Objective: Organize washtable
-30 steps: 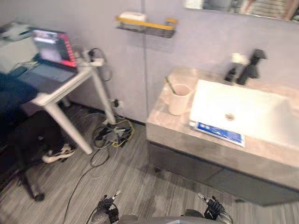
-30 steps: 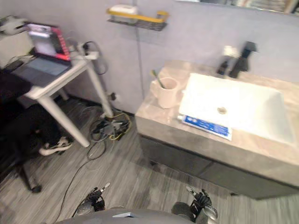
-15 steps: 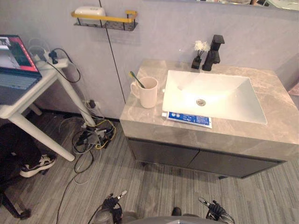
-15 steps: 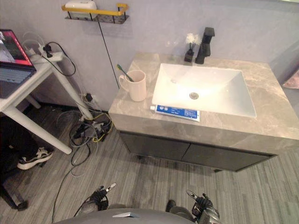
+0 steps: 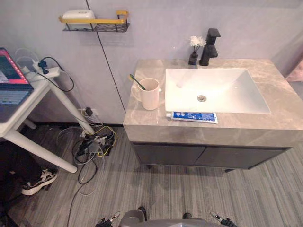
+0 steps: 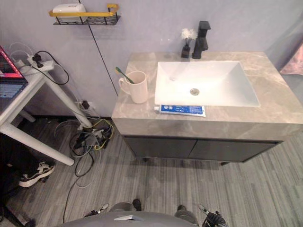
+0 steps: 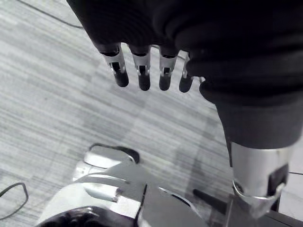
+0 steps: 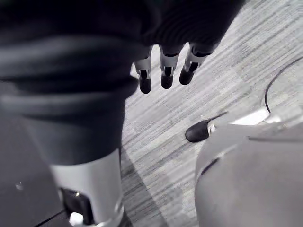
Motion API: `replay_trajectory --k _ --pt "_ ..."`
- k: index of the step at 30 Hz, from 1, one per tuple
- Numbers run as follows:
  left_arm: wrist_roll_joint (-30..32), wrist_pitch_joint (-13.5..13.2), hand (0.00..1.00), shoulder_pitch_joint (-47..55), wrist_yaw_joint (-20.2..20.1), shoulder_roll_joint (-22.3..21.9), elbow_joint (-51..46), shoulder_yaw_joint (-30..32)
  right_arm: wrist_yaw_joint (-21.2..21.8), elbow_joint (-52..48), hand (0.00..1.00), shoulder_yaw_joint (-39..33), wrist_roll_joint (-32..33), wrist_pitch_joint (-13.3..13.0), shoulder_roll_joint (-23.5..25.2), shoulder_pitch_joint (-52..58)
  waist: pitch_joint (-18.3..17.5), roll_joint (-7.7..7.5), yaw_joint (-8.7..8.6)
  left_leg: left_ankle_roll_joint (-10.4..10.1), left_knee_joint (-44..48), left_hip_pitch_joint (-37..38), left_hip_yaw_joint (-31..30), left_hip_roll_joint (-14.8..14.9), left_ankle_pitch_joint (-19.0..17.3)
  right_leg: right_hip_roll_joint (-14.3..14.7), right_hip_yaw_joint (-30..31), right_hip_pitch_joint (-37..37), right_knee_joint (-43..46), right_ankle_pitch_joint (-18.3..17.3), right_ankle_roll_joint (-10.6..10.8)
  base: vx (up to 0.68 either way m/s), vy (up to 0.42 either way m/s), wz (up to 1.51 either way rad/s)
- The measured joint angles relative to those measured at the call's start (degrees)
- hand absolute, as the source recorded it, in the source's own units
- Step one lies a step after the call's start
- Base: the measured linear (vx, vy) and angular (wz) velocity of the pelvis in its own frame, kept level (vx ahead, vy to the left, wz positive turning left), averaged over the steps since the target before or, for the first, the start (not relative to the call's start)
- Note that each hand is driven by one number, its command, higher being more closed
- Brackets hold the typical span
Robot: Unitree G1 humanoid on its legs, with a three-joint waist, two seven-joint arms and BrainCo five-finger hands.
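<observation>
Down low, our left hand lets its fingers hang straight and slightly apart over the floor, gripping nothing. The right hand has its fingers likewise loose, and both thumbs are in view. Both hands are well apart from the desk. On it, a cup at nine o'clock of the sink holds a toothbrush, its lower end hidden inside. A toothpaste tube lies at six o'clock, with a faucet and flower vase at twelve.
</observation>
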Motion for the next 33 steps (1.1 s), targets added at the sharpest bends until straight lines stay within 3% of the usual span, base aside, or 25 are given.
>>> replay_trajectory --k 4,5,7,8,9,11,12,14,15,16,17,18,21,26,31,33 --pt "0.18 -0.33 0.0 -0.76 -0.01 0.1 -0.17 -2.4 0.57 -0.03 0.0 -0.18 -0.01 0.0 0.0 -0.73 -0.29 0.38 -0.13 1.12 -1.73 1.95 0.49 -1.82 1.55 -1.51 0.41 -0.68 3.36 -2.11 1.36 0.27 0.021 -0.06" --pt "0.16 -0.35 0.0 -1.11 0.0 0.41 -0.18 -3.59 0.74 -0.1 0.0 -0.17 -0.01 -0.01 0.24 -1.31 -0.1 0.08 -0.23 1.54 -1.5 3.04 1.4 -2.47 1.34 -2.57 1.4 -2.21 8.65 -4.38 1.74 0.25 0.006 -0.2" --pt "0.19 -0.52 0.0 -1.9 0.0 0.61 -0.18 -5.06 0.81 -0.39 0.0 -0.16 0.01 -0.03 0.24 -2.45 0.35 0.46 -0.2 1.61 -1.46 3.91 1.89 -2.22 1.3 -2.71 1.82 -6.39 17.52 -4.85 1.7 0.16 0.008 -0.18" --pt "0.23 -0.73 0.0 -3.1 -0.03 1.15 -0.44 -6.49 0.83 -1.23 0.0 -0.13 0.02 -0.07 0.55 -3.27 1.54 0.56 -0.3 1.75 -1.5 5.56 1.88 -2.2 1.22 -3.06 2.29 -9.22 26.02 -4.74 1.55 0.13 0.017 -0.01" --pt "0.23 -1.06 0.0 -3.53 -0.04 1.84 -1.28 -7.28 0.82 -2.4 0.0 0.0 0.04 -0.22 1.32 -3.37 2.88 -0.51 -0.6 2.46 -1.75 7.41 1.68 -2.26 0.67 -3.32 3.36 -11.13 33.09 -4.06 1.32 0.14 -0.007 0.11" --pt "0.25 -1.19 0.0 -4.72 -0.04 2.49 -1.71 -7.79 0.8 -2.6 0.0 0.42 0.16 -0.55 2.1 -3.48 3.93 -1.93 -0.85 2.56 -2.21 9.18 1.23 -1.93 0.58 -4.28 3.33 -13.41 37.97 -6.11 0.44 0.12 -0.084 0.2" --pt "0.26 -1.21 0.0 -5.1 -0.03 2.68 -1.78 -7.88 0.78 -2.61 0.0 1.01 0.2 -0.54 2.09 -3.6 4.13 -2.46 -0.75 2.54 -2.22 9.37 0.95 -1.44 0.57 -4.37 2.84 -14.33 37.19 -7.92 0.6 0.09 -0.126 0.17" --pt "0.22 -1.2 0.0 -5.16 -0.01 2.33 -1.69 -7.76 0.75 -2.65 0.0 0.45 0.58 -0.63 1.92 -3.6 4.4 -1.91 -0.95 2.35 -2.15 9.38 -0.3 -0.13 0.47 -4.18 2.68 -14.81 31.25 -8.53 0.37 0.07 -0.147 0.21" --pt "0.21 -1.22 0.0 -4.95 0.0 2.32 -1.68 -7.63 0.73 -2.52 0.0 0.15 0.55 -0.57 1.88 -3.47 4.27 -2.03 -0.88 1.5 -1.8 9.27 -0.7 0.36 0.12 -4.2 3.31 -14.17 25.55 -7.43 0.6 0.07 -0.175 0.27" --pt "0.21 -1.25 0.0 -4.72 -0.03 2.63 -1.63 -7.04 0.72 -2.25 0.0 -0.09 0.55 -0.52 2.07 -3.0 4.01 -2.74 -0.77 0.21 -1.28 9.17 -1.28 0.31 -0.71 -4.45 4.06 -13.01 20.08 -3.33 0.78 0.08 -0.237 0.33" --pt "0.22 -1.24 0.0 -4.73 -0.04 3.2 -1.27 -6.29 0.76 -1.59 0.0 -0.84 0.55 -0.43 2.17 -2.61 3.94 -3.72 -0.85 -1.38 -0.83 9.4 -2.6 0.19 -1.92 -4.98 4.31 -11.57 18.24 -4.08 3.2 0.06 -0.303 0.45" --pt "0.19 -1.23 0.0 -4.96 -0.03 2.33 -0.62 -5.48 0.73 -0.44 0.0 -2.35 0.55 -0.42 1.86 -2.56 4.12 -1.99 -1.02 -1.94 -0.47 9.42 -3.68 2.05 -1.67 -3.95 2.39 -10.31 17.84 -3.98 2.85 0.06 -0.308 0.54" --pt "0.08 -1.22 0.0 -3.84 -0.31 0.3 -0.52 -3.67 0.8 0.31 0.0 -4.63 0.53 0.0 0.27 -0.73 2.87 0.08 -0.97 -2.99 0.14 9.06 -6.09 4.34 -0.99 -1.94 -1.55 -6.45 13.95 -4.01 2.34 0.04 -0.155 0.47" --pt "-0.3 -1.09 0.0 -2.44 -0.68 0.18 -0.49 -2.83 0.99 0.35 0.0 -4.99 0.53 -0.06 -0.16 -0.72 1.85 0.79 -0.9 -4.22 -1.38 8.93 -8.21 5.8 -0.03 0.06 -5.45 -0.99 5.42 -0.18 1.58 0.01 -0.002 0.36" --pt "-0.96 -1.11 0.0 -1.13 -0.51 0.96 -0.52 -1.62 1.2 0.72 0.0 -4.64 0.53 -0.04 0.97 -0.88 0.56 -1.4 -0.54 -4.14 -1.99 8.45 -8.52 4.49 0.14 -0.35 -6.6 2.38 -2.54 4.92 1.99 -0.02 0.083 0.07" --pt "-5.04 -1.26 0.0 -0.61 0.3 1.2 -0.52 -1.58 1.01 0.7 0.0 -3.36 0.55 -0.07 1.49 -0.95 0.17 -1.78 -0.58 -4.07 -2.18 8.14 -8.4 3.95 0.18 -0.61 -6.62 3.46 -5.22 6.61 2.14 -0.08 0.067 -0.02"
